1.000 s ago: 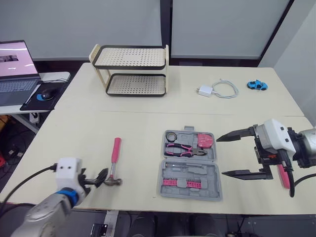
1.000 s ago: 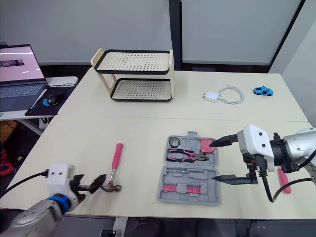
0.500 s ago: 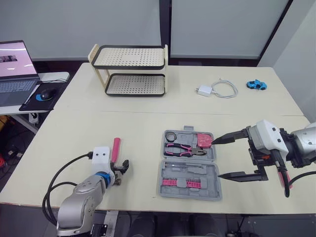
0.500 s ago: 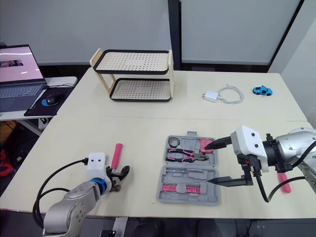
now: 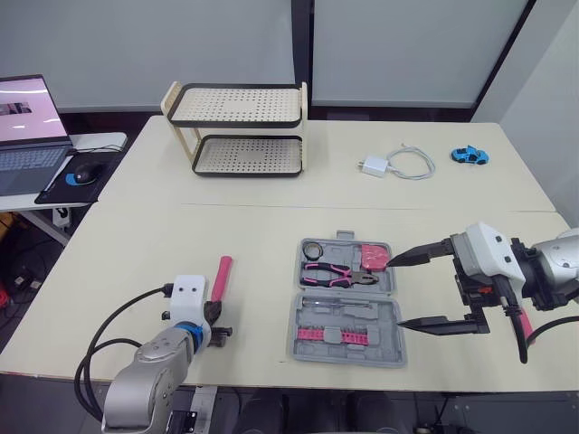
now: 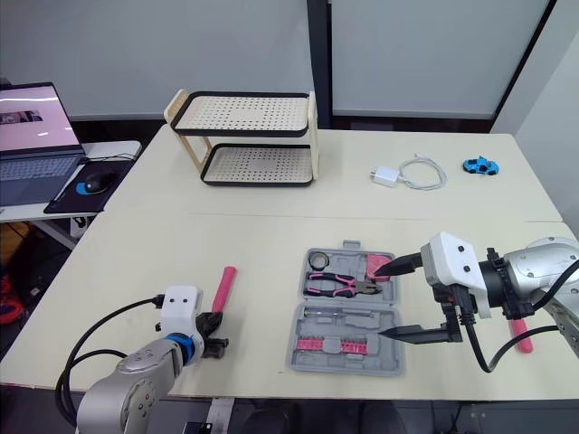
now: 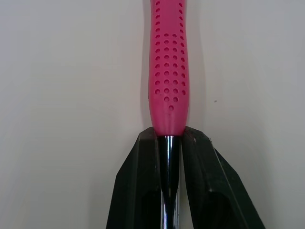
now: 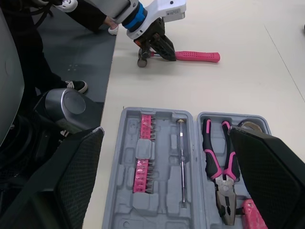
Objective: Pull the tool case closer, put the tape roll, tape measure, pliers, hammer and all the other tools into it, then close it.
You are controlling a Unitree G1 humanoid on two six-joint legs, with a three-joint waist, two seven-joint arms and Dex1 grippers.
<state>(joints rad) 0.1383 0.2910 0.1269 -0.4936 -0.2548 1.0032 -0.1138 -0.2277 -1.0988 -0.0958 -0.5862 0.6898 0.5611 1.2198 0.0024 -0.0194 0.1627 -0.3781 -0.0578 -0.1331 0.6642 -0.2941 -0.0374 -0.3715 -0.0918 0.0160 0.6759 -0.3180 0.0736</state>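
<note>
Your left gripper's fingers [image 7: 143,191] clamp the hammer [image 7: 168,71] shaft just below its pink grip, over the bench [image 7: 62,95].

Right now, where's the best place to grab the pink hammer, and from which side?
Probably take the hammer by its thin metal neck just below the pink grip, from above, fingers either side. It lies flat on the table, and the neck is slim and near the heavy head. The left gripper is shut there.

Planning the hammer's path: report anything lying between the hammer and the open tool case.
Nothing visible. Bare table lies between the hammer, clamped at its shaft by the left gripper, and the tool case.
</note>
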